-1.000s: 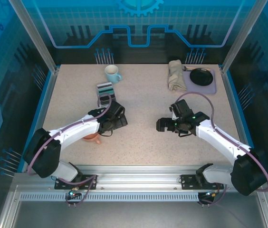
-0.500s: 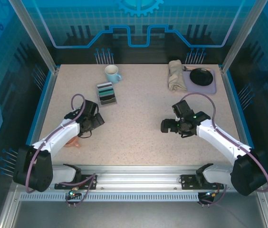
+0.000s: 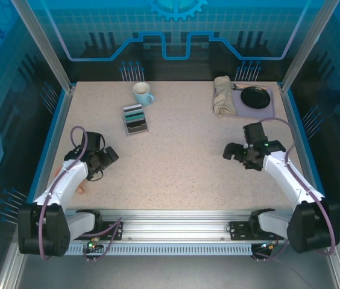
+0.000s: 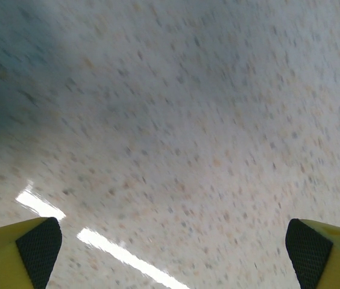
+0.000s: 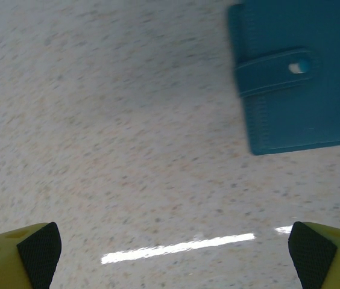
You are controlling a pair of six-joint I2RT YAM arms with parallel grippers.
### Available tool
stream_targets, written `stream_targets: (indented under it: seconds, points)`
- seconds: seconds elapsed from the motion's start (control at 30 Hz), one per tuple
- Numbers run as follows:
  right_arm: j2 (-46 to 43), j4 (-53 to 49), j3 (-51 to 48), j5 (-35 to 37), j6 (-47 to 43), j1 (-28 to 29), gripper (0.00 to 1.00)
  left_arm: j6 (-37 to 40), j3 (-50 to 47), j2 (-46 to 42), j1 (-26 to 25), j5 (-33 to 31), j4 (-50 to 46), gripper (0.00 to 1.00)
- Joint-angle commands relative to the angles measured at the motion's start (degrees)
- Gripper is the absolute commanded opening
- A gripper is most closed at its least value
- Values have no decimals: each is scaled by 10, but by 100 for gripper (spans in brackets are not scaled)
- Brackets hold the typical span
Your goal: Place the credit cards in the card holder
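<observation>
**Top external view: arms drawn outward, both hands spread**

Top external: the left hand (image 3: 107, 156) had swung away from the grey card rack (image 3: 138, 130) to the left side of the bench (image 3: 182, 174), its jaws wide and holding nothing. The right hand (image 3: 230, 150) had shifted rightward, likewise spread and empty. The credit cards (image 3: 134, 112) stood in the rack near the mug (image 3: 142, 93), well apart from both hands. The middle of the bench lay open between the arms. A cloth (image 3: 222, 95) and a purple tray (image 3: 269, 111) sat by the far right edge.

Left wrist: bare speckled bench lay between the wide-set fingertips (image 4: 37, 247).

Right wrist: the blue card holder (image 5: 296, 90) lay closed on the bench with its strap across the front. It was ahead and to the right of the spread fingers (image 5: 37, 250) and was cut by the frame's edge.
</observation>
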Motion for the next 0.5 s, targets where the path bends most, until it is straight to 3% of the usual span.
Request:
stream_targets:
  seconds: [0.0,0.17,0.4,0.47]
  points:
    - [23,19,-6,-30,-27,-57,100,26,-20,-39,2,129,18,99]
    - [114,57,26,-78,-56,-128,99,20,-24,-99,-11,213,43,99]
    - [254,61,108,-94,-86,-138,97,4,-14,-120,-82,230,47,99]
    - [292,53,129,-117,-91,-136,93,-6,-14,-120,-107,226,52,99]
